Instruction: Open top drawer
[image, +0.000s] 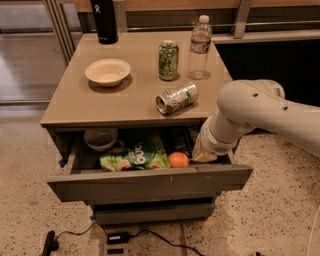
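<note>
The grey, handle-less top drawer (150, 184) stands pulled out from beneath the tan counter (90, 107), its flat matte front panel well forward of the counter's edge and its inside open to view. Inside, from left to right: a dark grey bowl (100, 138) at the rear left corner, a green crisp bag (134, 158) lying flat in the middle, and an orange fruit (178, 160) just beside the bag, close to the front panel. The gripper (202, 153) reaches down into the drawer's right end, just behind the front panel and near the orange fruit; whether it is spread or closed cannot be told, since the white arm and the panel hide it. Below the drawer, a narrower grey drawer front (150, 214) sits closed. On the counter: a cream shallow bowl (108, 71) at left, an upright green drinks can (168, 60), a clear plastic water bottle (200, 47) beside it, a silver-green can on its side (177, 97) near the front edge, and a black flask (105, 21) at the rear.
</note>
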